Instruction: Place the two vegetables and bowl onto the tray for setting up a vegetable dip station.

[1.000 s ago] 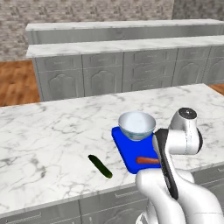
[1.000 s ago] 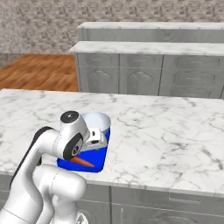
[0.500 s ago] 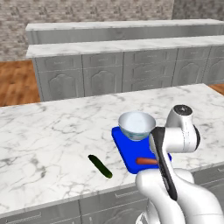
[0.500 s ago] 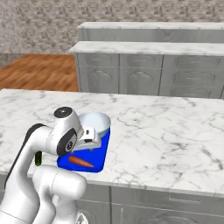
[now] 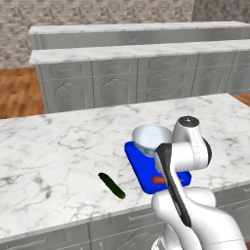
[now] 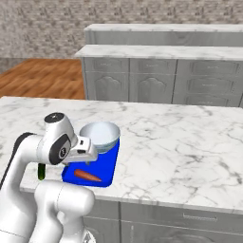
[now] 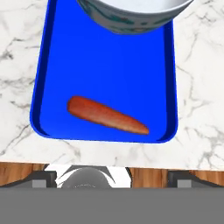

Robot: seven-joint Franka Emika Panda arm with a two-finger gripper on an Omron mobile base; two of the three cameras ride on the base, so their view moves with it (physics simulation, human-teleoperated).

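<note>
In the left base view, the arm has swung leftward over the last second, its wrist now covering more of the blue tray (image 5: pixel 139 168). The bowl (image 5: pixel 150 138) sits at the tray's far end; the carrot (image 5: pixel 160 180) peeks out at the near end. The cucumber (image 5: pixel 112 185) lies on the marble counter (image 5: pixel 58 156) at about 9 o'clock from the tray, well apart.

In the right base view, the gripper (image 6: pixel 86 153) hangs above the tray's near-left part, withdrawn from the carrot, which rests freely. The cucumber shows as a dark sliver behind the arm.

In the hand view, the carrot lies slantwise at 6 o'clock of the bowl, untouched. The jaws are spread wide, holding nothing. Judging by this, the cucumber is what remains.
</note>
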